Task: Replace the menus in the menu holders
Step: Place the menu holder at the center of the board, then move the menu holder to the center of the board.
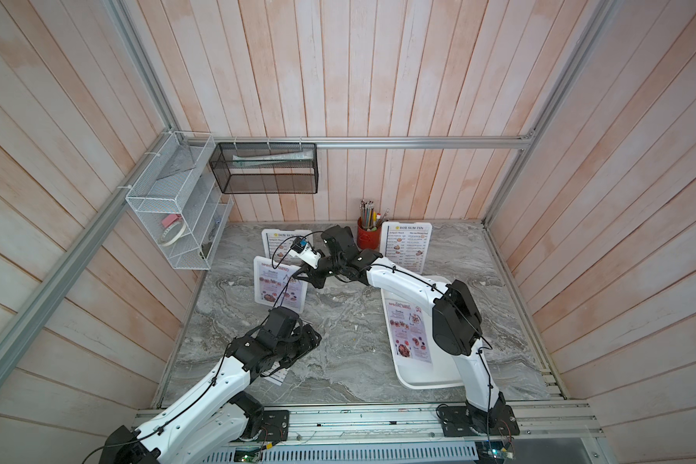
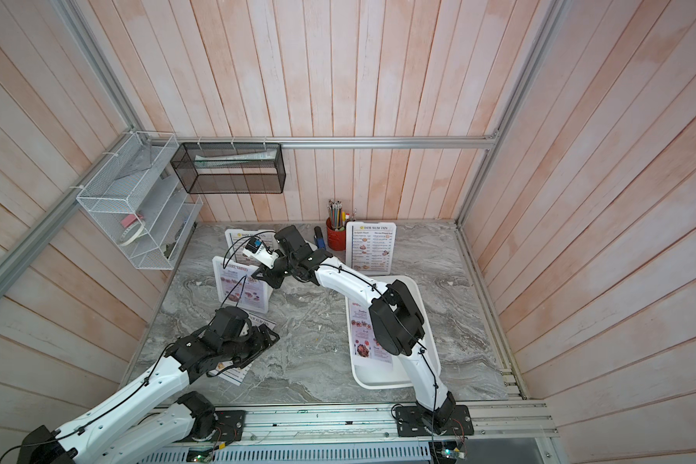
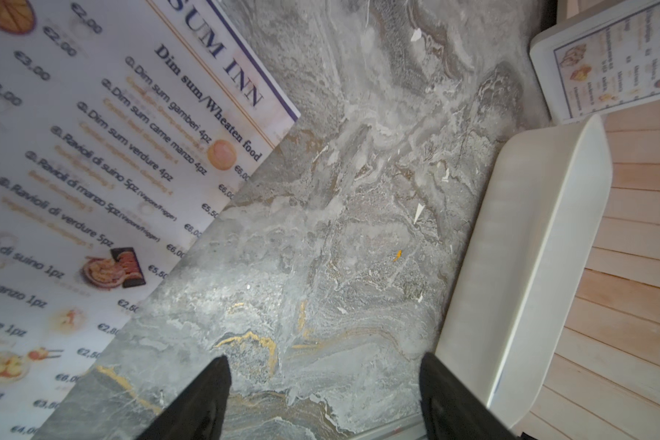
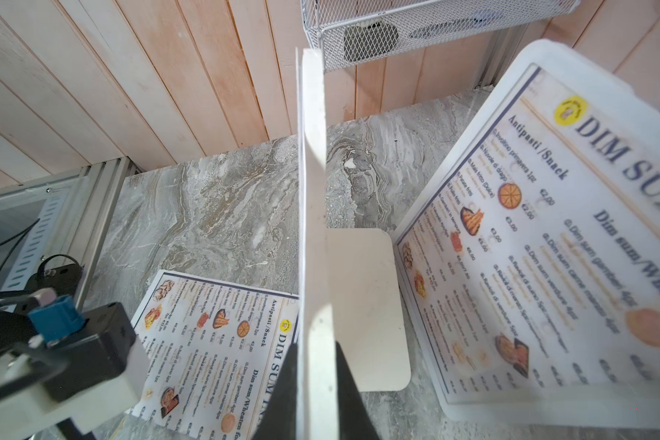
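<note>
— Black fingers [image 4: 282, 388] of the right tool [image 4: 316, 350] show at the bottom of the right wrist view, clamped on the thin edge of the white plastic menu holder [image 4: 313, 183] that carries the pinkish SPECIAL MENU sheet [image 1: 280, 287]. What worries you?

— That pinch. It bears on a narrow rim, so I judge the holder can twist or tip on its flat foot [image 4: 362, 304]. A second white holder [image 4: 530, 57] showing a DIM SUM INN sheet stands just beside it, close enough to be knocked.

— And the left tool [image 3: 324, 362]?

— Its fingers [image 3: 206, 400] stand apart over bare grey marbled desk [image 3: 340, 228], holding nothing. The loose white DIM SUM INN sheet [image 3: 92, 171] lies flat near it, partly under the left arm in both top views. Thin paper flat on a hard top is awkward to lift; a scrape may crease it or push it away.

— What remains?

— A third holder [image 1: 406, 223] at the back, next to a red pencil cup [image 1: 367, 237], shows DIM SUM INN. Another SPECIAL MENU sheet [image 1: 408, 333] waits in the shallow white tray [image 1: 430, 375].

— The room?

— Small pale scraps [image 3: 418, 213] dot the desk. Pale pink plank walls [image 1: 378, 80] close three sides, with aluminium framing [image 1: 378, 142], a white wire basket [image 1: 173, 213] and a black mesh basket [image 1: 264, 168] hung at the left.
</note>
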